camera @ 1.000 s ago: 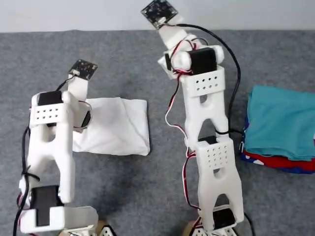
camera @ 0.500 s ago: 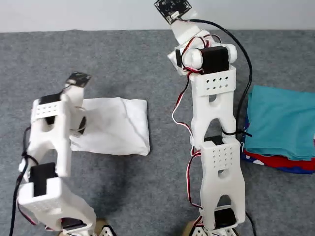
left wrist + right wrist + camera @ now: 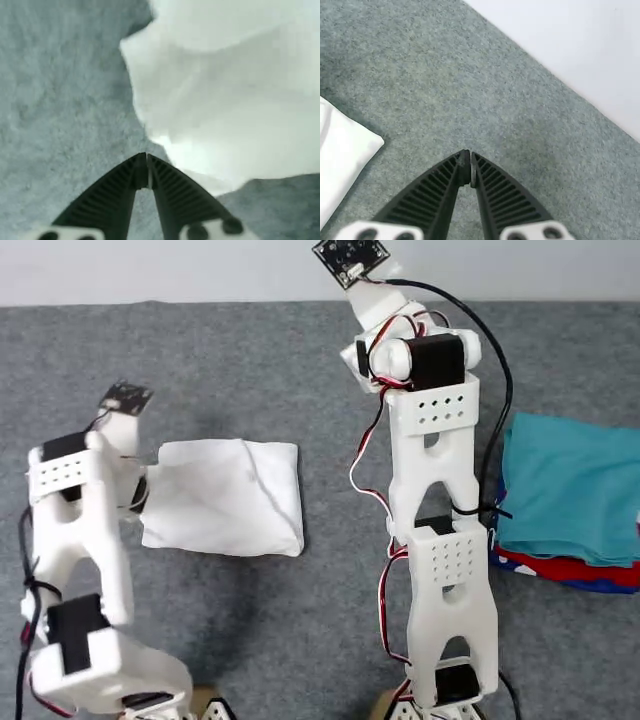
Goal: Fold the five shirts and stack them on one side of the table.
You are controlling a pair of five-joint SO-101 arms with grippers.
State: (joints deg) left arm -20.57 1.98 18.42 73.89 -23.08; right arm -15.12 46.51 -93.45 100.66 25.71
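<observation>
- Three colours are all you can count in the stack of shirts (image 3: 570, 500) at the right side of the tabletop (image 3: 300, 610): teal on top, with slivers of red and blue beneath. The frame cuts off its right side, and you cannot tell how many shirts are in it.
- Your white shirt (image 3: 230, 498) lies folded on the left half of the tabletop, well apart from the stack. In the high view its left edge is covered by the left arm (image 3: 70, 530).
- That left arm is bent over at the shirt's left edge, wrist pointing down at the cloth.
- From the wrist, your left gripper (image 3: 147, 165) has its fingers pressed together, tips right at the border of the white cloth. Whether they touch the cloth is hard to make out.
- Your right arm (image 3: 432, 500) stretches out long between the white shirt and the stack, reaching toward the tabletop's far edge.
- Your right gripper (image 3: 468, 167) is closed too, with nothing between the fingers. It hangs over bare grey tabletop near a pale wall, and a corner of the white shirt shows off to one side.
</observation>
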